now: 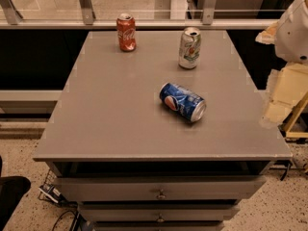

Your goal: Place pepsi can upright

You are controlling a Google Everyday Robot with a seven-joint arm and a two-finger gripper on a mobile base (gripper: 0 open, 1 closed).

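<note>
Camera view, the only one:

- The blue aluminium pepsi can [183,101] with the round red-white-blue logo is lying on its side, right of centre on the top. Its silver end faces front-right. Not upright yet, so the whole task is open.
- The cream-white gripper [281,97] sits off the right edge of the table, near the can but clear of it, holding nothing. Can't tell if it's spread or closed.
- Risks, my read:
  - The can is round and lying loose. An off-centre touch likely rolls it toward the front or right edge.
  - Squeezing thin aluminium too hard could dent it.
  - If it's released tilted, it tips straight back over.
  - The upright white-and-green can [189,47] stands behind the pepsi can, apart from it. A wide sweep from the right could knock it.
  - The upright red cola can [126,32] at back left is well apart, low risk.
- Surface: flat grey cabinet top [110,109], smooth, with no lip at the edges that I can see. Grey drawers [159,186] with small knobs below.
- Room:
  - Speckled light floor [269,211].
  - Glass railing with metal posts [86,4] behind the table.
  - Cables [53,194] on the floor at lower left.
</note>
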